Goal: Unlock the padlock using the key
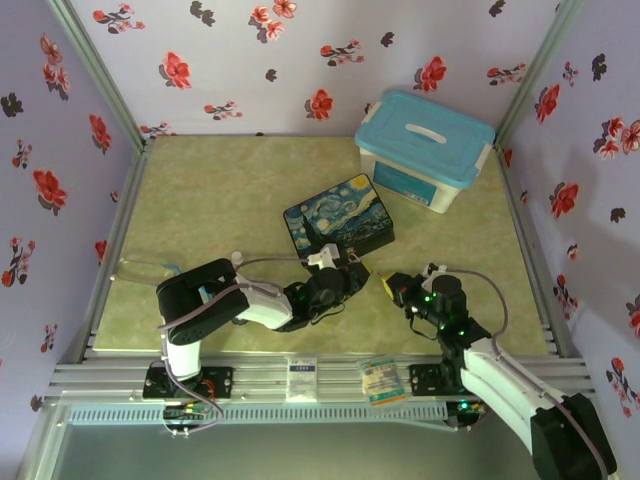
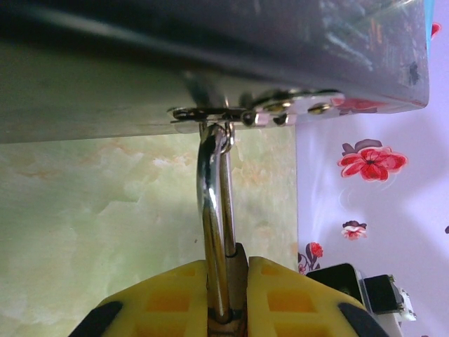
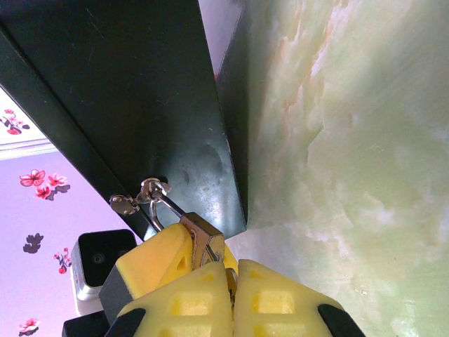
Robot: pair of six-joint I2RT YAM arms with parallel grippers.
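The brass padlock point(image 3: 204, 237) hangs by its silver shackle point(image 2: 212, 210) from the hasp point(image 2: 238, 114) on the front of the painted box point(image 1: 338, 215). My left gripper point(image 2: 228, 270) is shut on the padlock body, one yellow finger point(image 3: 154, 263) on each side. My right gripper point(image 3: 233, 270) is shut on the thin grey key point(image 3: 230, 283), which is just short of the bottom of the padlock. From above, the left gripper point(image 1: 352, 270) and right gripper point(image 1: 388, 286) meet just in front of the box.
A white bin with a blue lid point(image 1: 425, 150) stands at the back right. Flowered walls close in the table point(image 1: 220, 200) on three sides. Two small packets point(image 1: 381, 378) lie on the front rail between the arm bases.
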